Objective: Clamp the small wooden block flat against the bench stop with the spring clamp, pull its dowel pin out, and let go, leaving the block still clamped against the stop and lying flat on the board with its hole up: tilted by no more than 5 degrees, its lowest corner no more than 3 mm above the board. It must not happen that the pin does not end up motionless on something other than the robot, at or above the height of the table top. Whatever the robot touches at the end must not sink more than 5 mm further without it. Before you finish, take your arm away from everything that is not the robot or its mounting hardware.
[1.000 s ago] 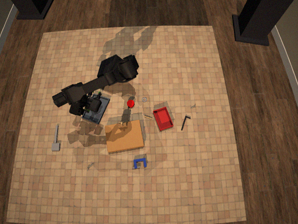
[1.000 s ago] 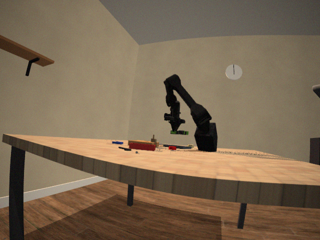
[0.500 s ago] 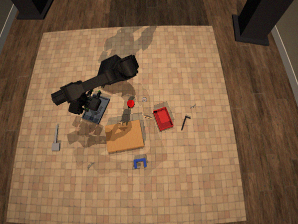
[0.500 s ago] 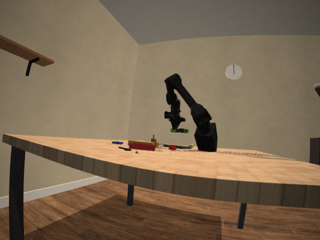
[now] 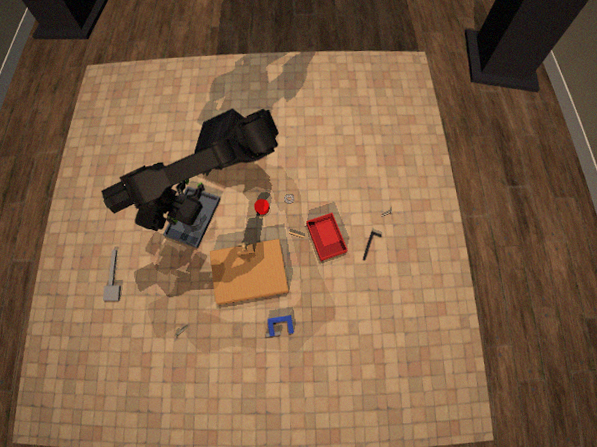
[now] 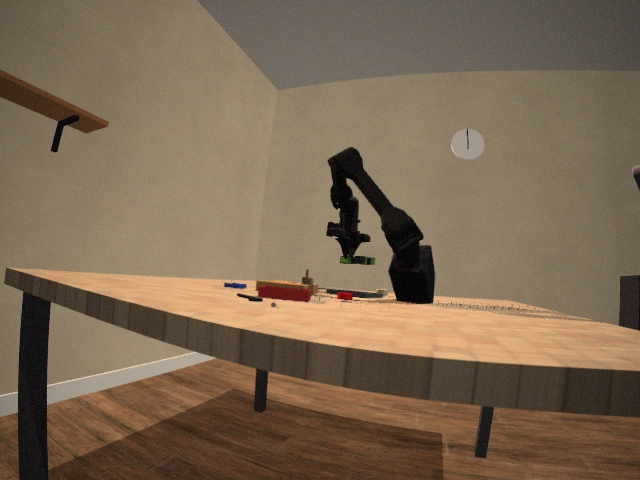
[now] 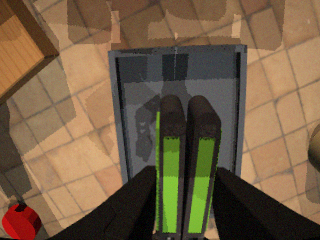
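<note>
My gripper hangs above a grey-blue tray, left of the orange board. It is shut on the spring clamp, whose green handles and dark jaws point forward between my fingers in the wrist view. The clamp also shows as a green piece under the gripper, well above the table. The small wooden block with its dowel pin standing up sits at the board's far edge. The bench stop is too small to make out. The block and pin also show in the side view.
A red knob stands behind the board, and a red tray lies to its right. A blue U-shaped piece, a black hex key, a grey scraper, a washer and loose screws lie around.
</note>
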`<move>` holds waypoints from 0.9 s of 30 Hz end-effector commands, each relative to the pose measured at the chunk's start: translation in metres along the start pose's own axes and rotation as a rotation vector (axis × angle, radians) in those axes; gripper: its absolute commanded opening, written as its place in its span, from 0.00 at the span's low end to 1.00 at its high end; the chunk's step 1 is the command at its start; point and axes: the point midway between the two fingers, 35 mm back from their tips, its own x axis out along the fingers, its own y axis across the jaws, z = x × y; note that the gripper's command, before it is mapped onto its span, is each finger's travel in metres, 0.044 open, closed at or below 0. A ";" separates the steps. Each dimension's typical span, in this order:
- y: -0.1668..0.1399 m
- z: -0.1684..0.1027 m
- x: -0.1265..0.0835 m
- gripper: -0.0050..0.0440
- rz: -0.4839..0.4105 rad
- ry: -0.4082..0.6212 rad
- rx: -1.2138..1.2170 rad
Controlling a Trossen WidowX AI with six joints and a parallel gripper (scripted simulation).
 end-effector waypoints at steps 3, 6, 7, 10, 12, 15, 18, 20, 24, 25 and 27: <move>0.003 0.005 -0.002 0.10 -0.001 -0.006 0.036; 0.003 0.006 -0.002 0.10 -0.001 -0.006 0.042; 0.003 0.006 -0.002 0.10 -0.002 -0.006 0.048; 0.004 0.008 -0.002 0.10 -0.002 -0.006 0.065; 0.005 0.009 -0.002 0.10 -0.002 -0.006 0.077; 0.006 0.010 -0.002 0.10 -0.002 -0.006 0.094; 0.007 0.012 -0.002 0.10 -0.002 -0.006 0.111; 0.008 0.013 -0.002 0.10 -0.003 -0.006 0.123; 0.009 0.014 -0.003 0.10 -0.003 -0.006 0.134; 0.009 0.014 -0.003 0.10 -0.003 -0.006 0.140; 0.010 0.015 -0.003 0.10 -0.003 -0.006 0.152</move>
